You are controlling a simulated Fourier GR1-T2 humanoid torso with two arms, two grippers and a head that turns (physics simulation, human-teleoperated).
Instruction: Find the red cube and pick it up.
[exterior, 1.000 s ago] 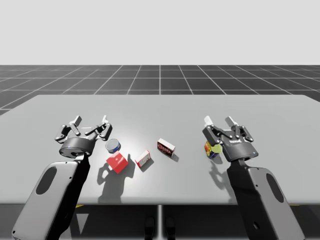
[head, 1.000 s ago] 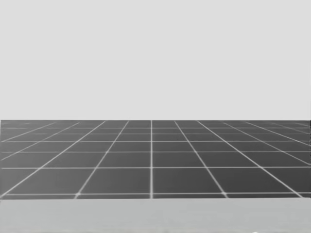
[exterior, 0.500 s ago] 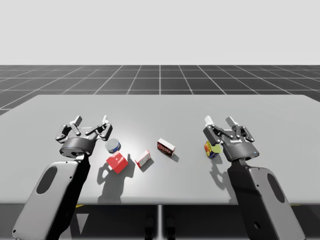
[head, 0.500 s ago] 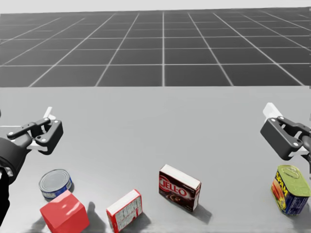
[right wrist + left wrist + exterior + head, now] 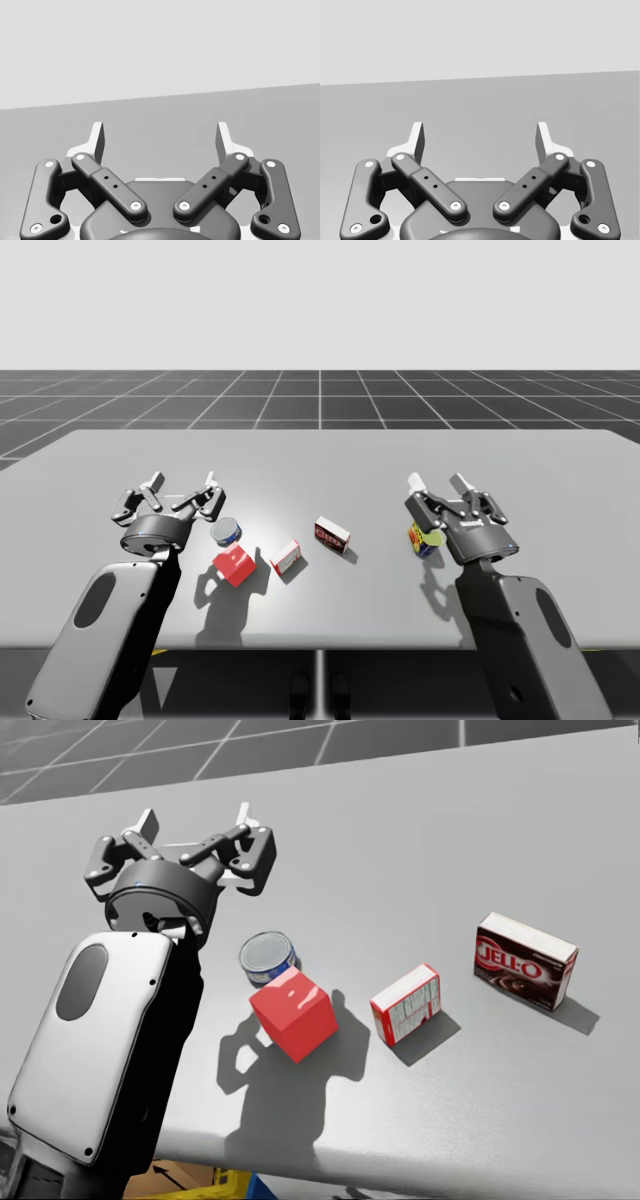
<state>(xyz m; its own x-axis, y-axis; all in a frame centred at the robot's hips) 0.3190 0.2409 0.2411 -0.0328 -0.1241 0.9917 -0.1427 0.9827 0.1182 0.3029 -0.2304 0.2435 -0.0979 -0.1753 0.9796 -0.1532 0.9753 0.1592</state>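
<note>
Desk (image 5: 320, 455): a grey slab that carries all the things. In the high view nothing on it has moved over the last second; the head view alone has shifted, because my head has turned down and toward the left.

Left arm (image 5: 110, 620) and right arm (image 5: 520, 640): they come in from about 7 and 5 o'clock in the high view and have stayed where they were. The left jaws stand wide apart with nothing between them, and the left wrist view shows bare desk ahead. The right jaws are equally wide and empty.

Dark red box (image 5: 526, 960): stands upright, well apart from the cube at its 2 o'clock.

Red cube (image 5: 292, 1013): the task's thing. It rests on the desk at about 5 o'clock from the left jaws, near them but apart, and now sits close to the middle of the head view. The high view places it (image 5: 234, 565) just beside the left arm. I judge the search done, and the left arm the natural one for the reach.

Red-and-white box (image 5: 406, 1003): near the cube, at its 3 o'clock, apart.

Blue-sided tin can (image 5: 268, 956): just behind the cube at 11 o'clock; contact cannot be told. It may crowd a descent from that side.

Yellow-and-blue can (image 5: 423, 538): by the right jaws.
</note>
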